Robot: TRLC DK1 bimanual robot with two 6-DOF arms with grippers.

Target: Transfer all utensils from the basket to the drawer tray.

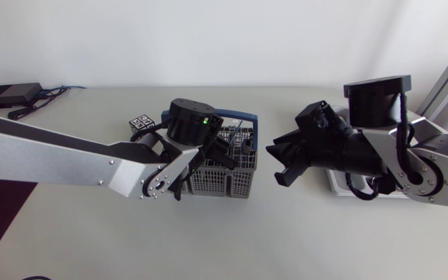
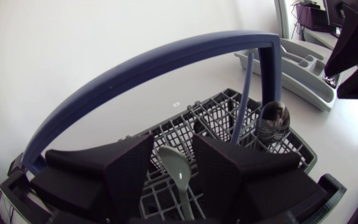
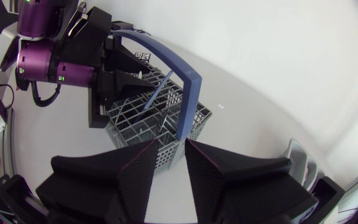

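The grey wire basket [image 1: 238,183] with its blue hoop handle [image 2: 148,68] stands near the middle of the surface [image 1: 208,241]. The left gripper [image 2: 173,140] is just above it, under the hoop. From the left wrist, a pale spoon [image 2: 171,163] stands upright in the gap of that gripper. Whether the jaws are grasping it or only flank it I cannot tell.

Two more utensils stand in the basket's far compartments - a slim blue-handled one [image 2: 242,99] leaning against the hoop, and just beside it a shiny metal spoon [image 2: 273,119], bowl up. The overhead view shows none of this clearly, as the arm's wrist covers much of the basket.

The pale drawer tray [image 2: 303,68] lies beyond the basket, well apart from it. From above only a corner shows under the right arm, and what its compartments hold cannot be made out.

The right gripper [image 3: 170,148] hangs above the surface between basket and tray, pointed at the basket - jaws released, nothing between them.

A small black-and-white marker tile [image 1: 141,122] lies just beside the basket, seen from above.
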